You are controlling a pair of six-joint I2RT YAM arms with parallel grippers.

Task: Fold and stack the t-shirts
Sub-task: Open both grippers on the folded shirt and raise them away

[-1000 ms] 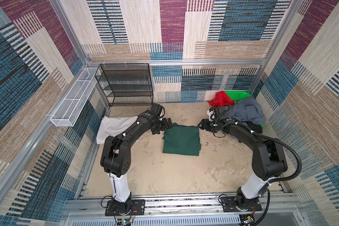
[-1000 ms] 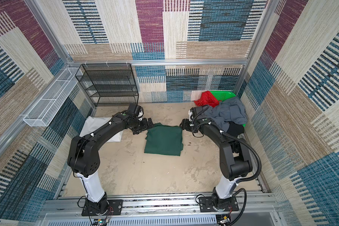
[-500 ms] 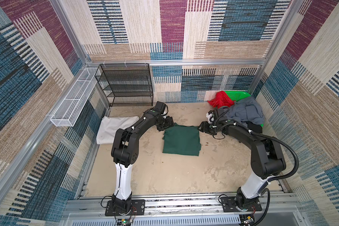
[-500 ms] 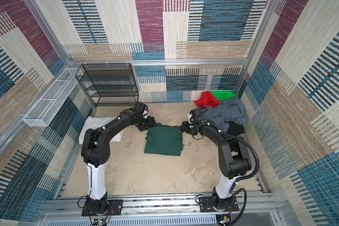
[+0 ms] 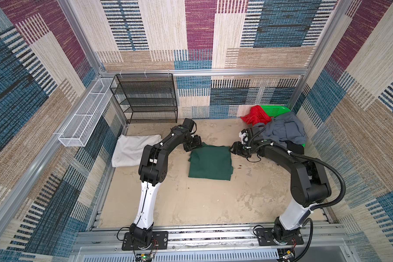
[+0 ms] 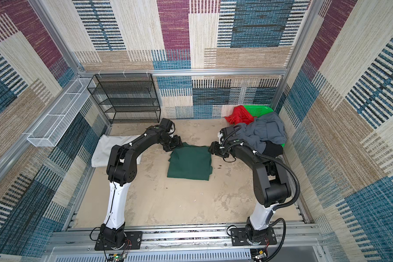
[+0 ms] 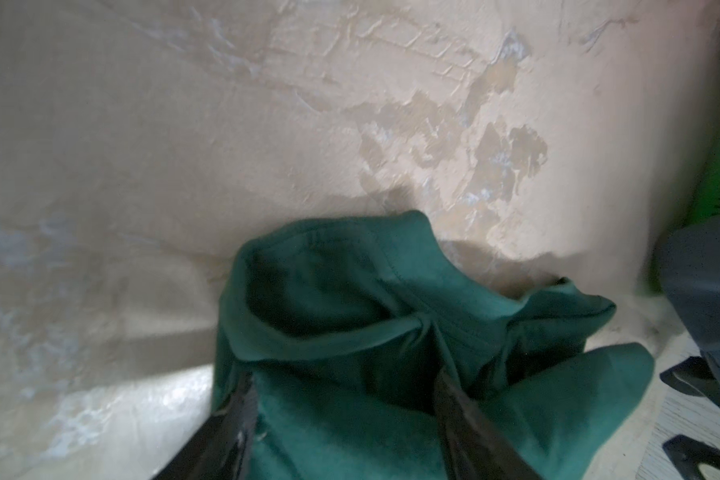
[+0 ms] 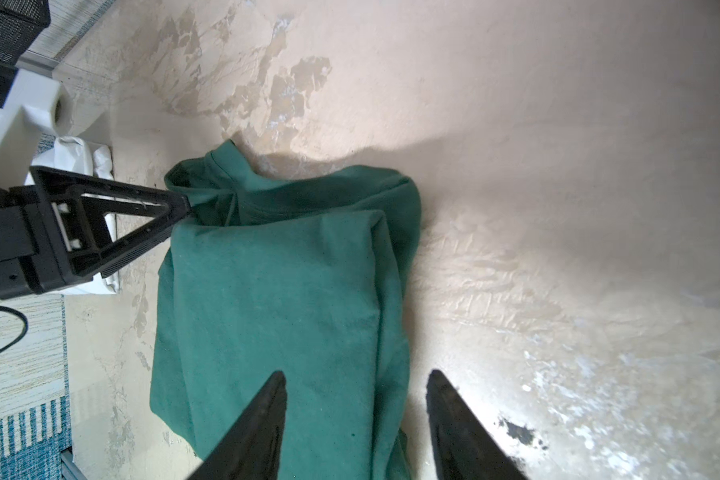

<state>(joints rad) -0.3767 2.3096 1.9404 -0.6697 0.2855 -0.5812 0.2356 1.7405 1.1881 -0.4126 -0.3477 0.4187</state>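
The green shirt [image 5: 210, 163] sits folded on the surface [image 5: 191, 199], between both claws. The left claw [image 7: 341, 374] straddles its bunched collar — can't tell if it's gripping. The right claw [image 8: 355, 374] is spread over the opposite edge, empty — probably lining up another fold.

The left arm [image 5: 168, 145] and right arm [image 5: 279, 156] are black with white lower links.

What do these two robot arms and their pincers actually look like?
The left arm and right arm are black with white lower sections. A ribbed black hose loops along the right one. The left pincer and right pincer have black pointed fingers.
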